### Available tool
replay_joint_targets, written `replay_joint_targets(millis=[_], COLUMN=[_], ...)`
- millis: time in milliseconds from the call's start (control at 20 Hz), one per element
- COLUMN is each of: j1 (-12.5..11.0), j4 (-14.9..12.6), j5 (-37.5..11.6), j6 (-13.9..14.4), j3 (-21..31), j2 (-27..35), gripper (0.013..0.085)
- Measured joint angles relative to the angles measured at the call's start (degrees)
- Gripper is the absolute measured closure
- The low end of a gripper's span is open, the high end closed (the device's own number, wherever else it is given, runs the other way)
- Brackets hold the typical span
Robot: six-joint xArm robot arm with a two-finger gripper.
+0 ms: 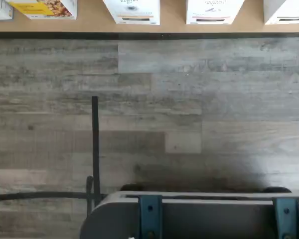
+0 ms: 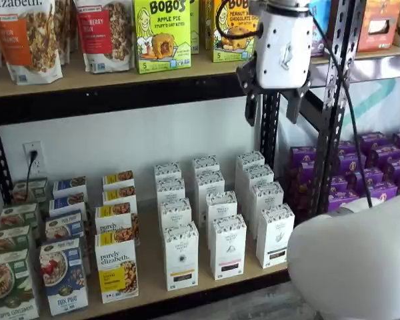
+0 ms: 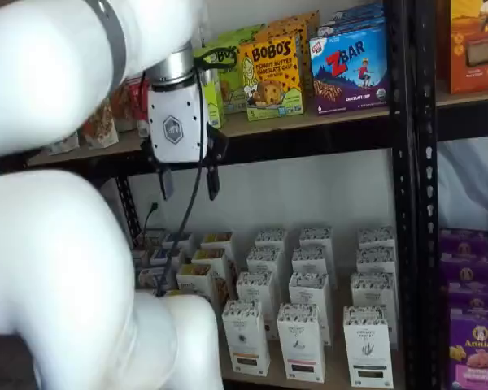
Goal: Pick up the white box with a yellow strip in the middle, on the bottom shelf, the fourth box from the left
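My jaws hung wide apart, empty, with wall showing between the two black fingers (image 2: 251,101) in both shelf views. I was high up, level with the Bobo's boxes (image 2: 161,33), well above the goods I was sent for.

The white box (image 2: 181,257) stood upright at the front of its column on the bottom shelf, near the front rail (image 1: 149,36). More white cartons were ranked behind it. The purely elizabeth box (image 2: 116,268) stood just to one side, and the pink-strip box (image 2: 228,247) just beside it on the other. My wrist view caught its tan strip (image 1: 132,14) past the rail, with mostly floor (image 1: 189,109) below.

As I judged it, the chief danger was the neighbours. The cartons looked near alike, so if I drifted a little sideways on the way down I would close on the pink-strip one instead. The gaps looked tight, so a finger could land on a neighbour's top rather than slip beside my box. It was tall and narrow, and a push from the front could tip it into the row behind. If I came in too low I could strike the rail.
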Motion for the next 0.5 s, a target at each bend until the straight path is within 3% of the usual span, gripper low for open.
replay_joint_targets(millis=[500], j1=[3.17], j4=[-0.95], j5=[-10.35], j6=[2.44], j3=[7.01], j2=[1.48], gripper=[0.0130])
